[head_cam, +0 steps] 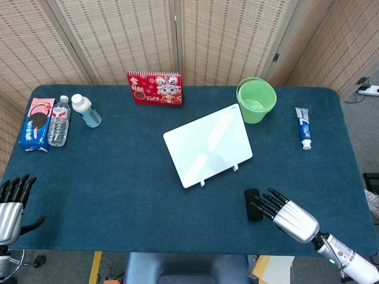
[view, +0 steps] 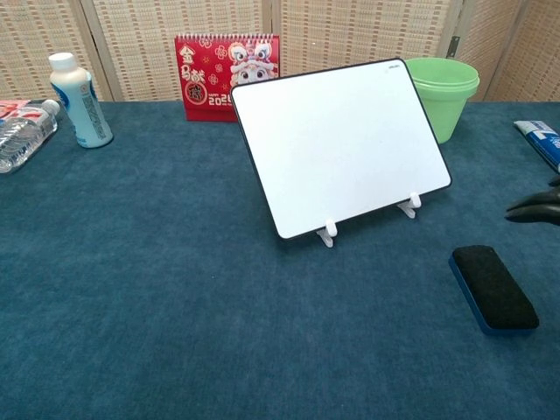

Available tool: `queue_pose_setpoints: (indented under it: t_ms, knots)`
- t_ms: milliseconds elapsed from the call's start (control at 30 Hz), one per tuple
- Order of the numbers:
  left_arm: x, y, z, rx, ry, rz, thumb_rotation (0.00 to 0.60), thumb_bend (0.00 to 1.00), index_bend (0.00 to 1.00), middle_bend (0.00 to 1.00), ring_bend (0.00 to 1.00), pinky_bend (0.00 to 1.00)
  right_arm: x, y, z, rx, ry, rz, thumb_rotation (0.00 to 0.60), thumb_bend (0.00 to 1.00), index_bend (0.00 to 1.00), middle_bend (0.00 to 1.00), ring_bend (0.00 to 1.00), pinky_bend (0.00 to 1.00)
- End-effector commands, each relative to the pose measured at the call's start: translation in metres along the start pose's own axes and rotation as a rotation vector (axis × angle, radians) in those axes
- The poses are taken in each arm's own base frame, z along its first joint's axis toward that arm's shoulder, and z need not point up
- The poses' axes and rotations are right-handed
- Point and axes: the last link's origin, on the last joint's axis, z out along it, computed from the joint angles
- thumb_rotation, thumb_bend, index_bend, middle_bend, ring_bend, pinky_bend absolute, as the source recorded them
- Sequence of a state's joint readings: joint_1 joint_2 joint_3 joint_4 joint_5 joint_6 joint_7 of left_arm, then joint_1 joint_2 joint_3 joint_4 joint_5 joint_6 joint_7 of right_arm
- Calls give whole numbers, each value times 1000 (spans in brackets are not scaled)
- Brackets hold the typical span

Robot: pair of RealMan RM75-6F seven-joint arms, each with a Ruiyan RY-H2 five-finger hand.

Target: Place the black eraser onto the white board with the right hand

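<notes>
The black eraser (head_cam: 253, 205) (view: 493, 286) lies flat on the blue cloth in front of the white board (head_cam: 208, 145) (view: 341, 144), which leans back on two small white feet. My right hand (head_cam: 285, 214) hovers open just right of the eraser, its dark fingertips (head_cam: 259, 203) reaching over the eraser's right edge. In the chest view only the tips of its fingers (view: 535, 206) show at the right border, above the eraser. My left hand (head_cam: 10, 204) hovers open at the table's front left corner, holding nothing.
A green bucket (head_cam: 256, 100) stands behind the board and a toothpaste tube (head_cam: 303, 127) lies to the right. At the back a red calendar (head_cam: 154, 87) stands. A white bottle (head_cam: 86, 110), a water bottle (head_cam: 58, 121) and a biscuit pack (head_cam: 37, 123) lie far left.
</notes>
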State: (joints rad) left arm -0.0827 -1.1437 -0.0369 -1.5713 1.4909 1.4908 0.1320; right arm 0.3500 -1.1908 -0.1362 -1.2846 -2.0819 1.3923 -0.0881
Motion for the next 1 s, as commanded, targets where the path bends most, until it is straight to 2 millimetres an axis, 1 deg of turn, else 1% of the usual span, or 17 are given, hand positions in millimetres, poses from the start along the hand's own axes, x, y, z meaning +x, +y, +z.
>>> queue_pose_setpoints:
  t_ms: [33,133,333,500,700,1000]
  knots:
    - [-5,3,-1,-10,-22,15,600,194,0,73,39,54,-8,5,5,89,-30,-70,600,248,122,208,214,177]
    - [-7,3,-1,-3,-26,21,600,194,0,73,39,54,-15,11,12,115,-49,-144,600,249,152,231,221,178]
    - [-8,2,1,13,-27,24,600,194,0,73,39,54,-24,20,27,146,-56,-238,600,249,153,232,221,178]
    - [-7,6,0,-18,-59,-18,600,196,0,73,40,55,-32,19,37,179,-22,-310,600,249,153,232,221,178]
    - [-2,1,0,-4,-33,-18,600,195,0,73,40,55,-43,14,52,204,15,-320,600,248,153,232,237,178]
    - [2,3,-5,-26,-27,-35,600,195,0,73,40,55,-53,13,62,207,21,-329,600,249,153,241,252,178]
